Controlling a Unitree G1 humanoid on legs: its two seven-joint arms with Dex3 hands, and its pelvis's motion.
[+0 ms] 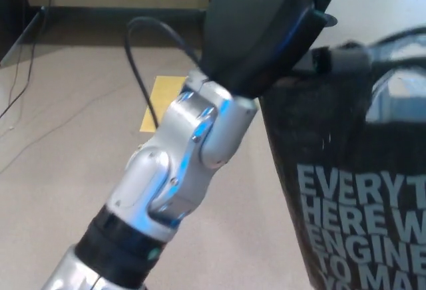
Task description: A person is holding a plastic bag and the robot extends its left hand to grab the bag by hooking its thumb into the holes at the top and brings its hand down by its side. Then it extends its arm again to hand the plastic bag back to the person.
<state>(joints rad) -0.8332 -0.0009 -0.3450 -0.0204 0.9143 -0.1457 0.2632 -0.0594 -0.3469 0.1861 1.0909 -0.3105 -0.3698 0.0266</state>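
Note:
My left hand [261,27] is a black block at the top centre, at the end of my silver forearm [180,150], which rises from the lower left. A black plastic bag [353,190] with pale block lettering hangs at the right. Its top edge and handle [341,57] are caught on the hand's right side. A black digit [323,59] pokes through at the handle, but the hand is opening. The other fingers show at the top, right of the hand's body. No person shows in this view. My right hand is out of the picture.
A yellow sheet [162,97] lies on the beige floor [60,137] behind the arm. A black cable [138,44] loops off the wrist. Thin wires [20,84] trail at the far left. A dark baseboard [113,16] runs along the back wall.

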